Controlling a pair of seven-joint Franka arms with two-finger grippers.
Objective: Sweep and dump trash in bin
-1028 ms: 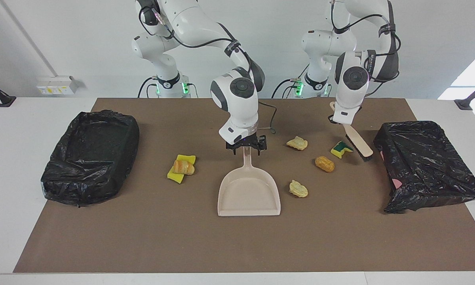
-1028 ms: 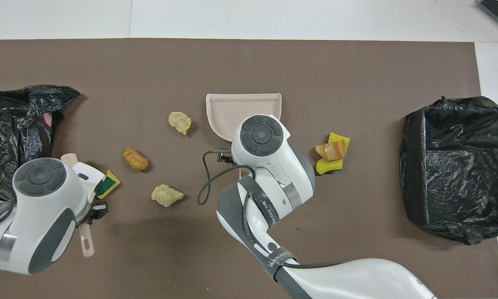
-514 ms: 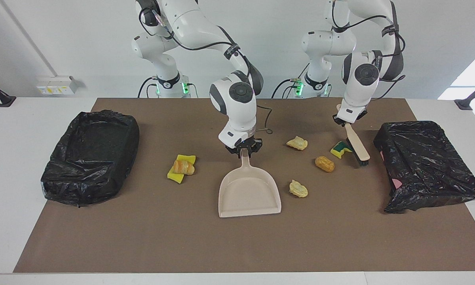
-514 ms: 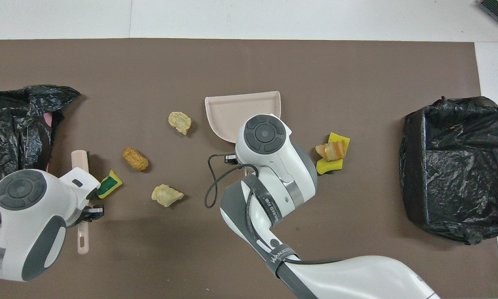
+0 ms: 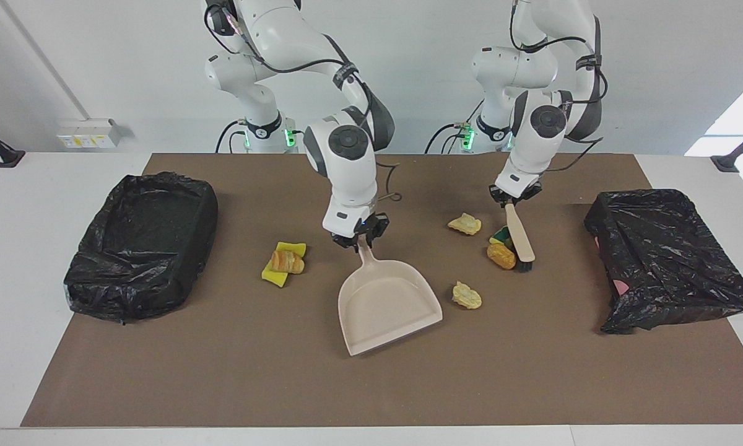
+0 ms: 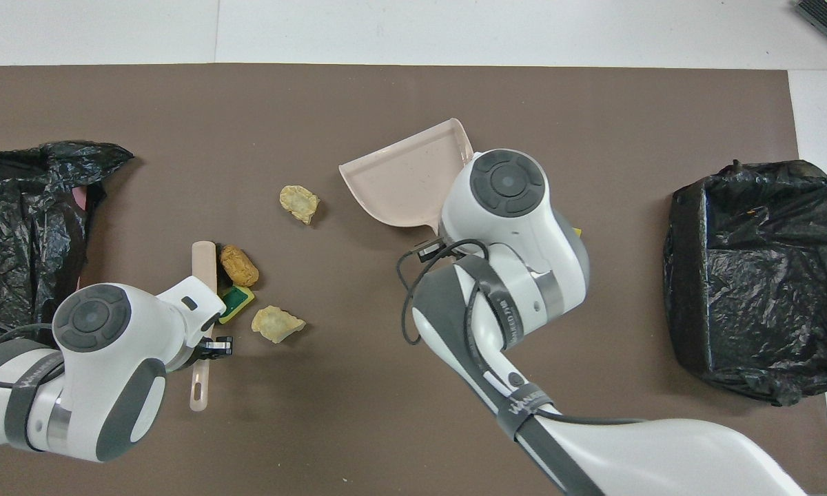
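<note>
Roughly, per item:
Writing: grey strap on right arm [image 6: 524, 403] has pale lettering, too slanted to read.
Trash by brush: golden-brown lump [image 5: 501, 256] touching green-sided sponge bit [image 5: 501, 235], both against brush [image 5: 520, 236] head.
Trash loose: 2 pale-yellow lumps, one [image 5: 465, 223] nearer robots, one [image 5: 467, 295] just beside dustpan [image 5: 387, 303].
Trash, right arm's end: striped pastry [image 5: 286, 262] on yellow sponge [image 5: 275, 276], near black-lined bin [image 5: 141, 244].
Left gripper [image 5: 513, 199]: clenched on brush handle.
Right gripper [image 5: 359, 238]: clamped on dustpan handle, pan tilted.
Other bag [image 5: 669, 257]: left arm's end.
</note>
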